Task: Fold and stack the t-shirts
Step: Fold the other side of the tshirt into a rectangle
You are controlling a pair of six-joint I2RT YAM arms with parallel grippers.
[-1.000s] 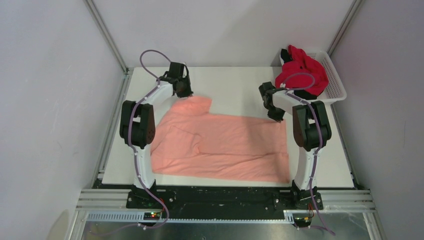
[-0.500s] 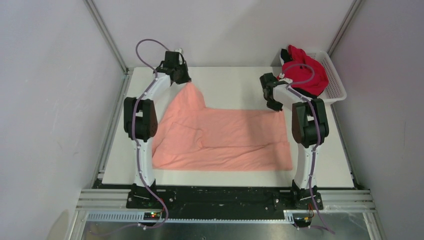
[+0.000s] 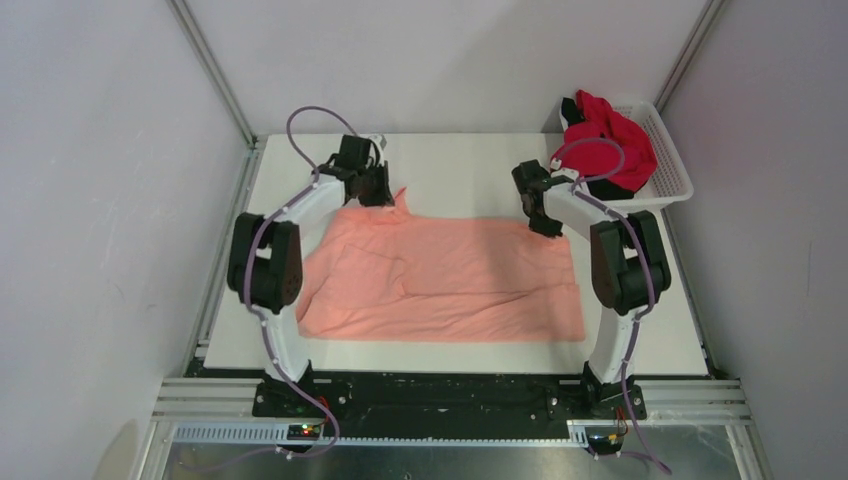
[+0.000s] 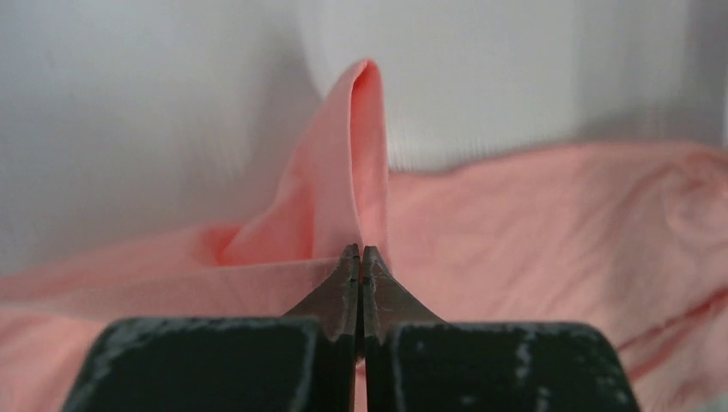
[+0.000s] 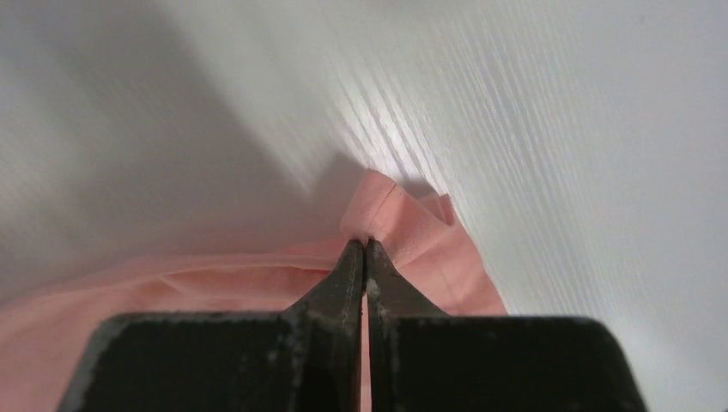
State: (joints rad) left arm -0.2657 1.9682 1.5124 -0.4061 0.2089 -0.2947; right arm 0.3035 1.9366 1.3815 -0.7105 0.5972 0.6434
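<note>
Top camera looks down on the pink shirt (image 3: pixel 440 275) from high behind; wrist cameras, close up, share its far corners.

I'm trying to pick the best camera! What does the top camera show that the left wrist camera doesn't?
Only the top camera shows the whole salmon-pink shirt spread on the table, the right gripper at its far right corner, and the red shirt heaped in the white basket. Only the left wrist camera shows, up close, the left gripper shut tight on a fold of the salmon-pink shirt that stands up in a peak. Both show the salmon-pink shirt and the left gripper at its edge.
</note>
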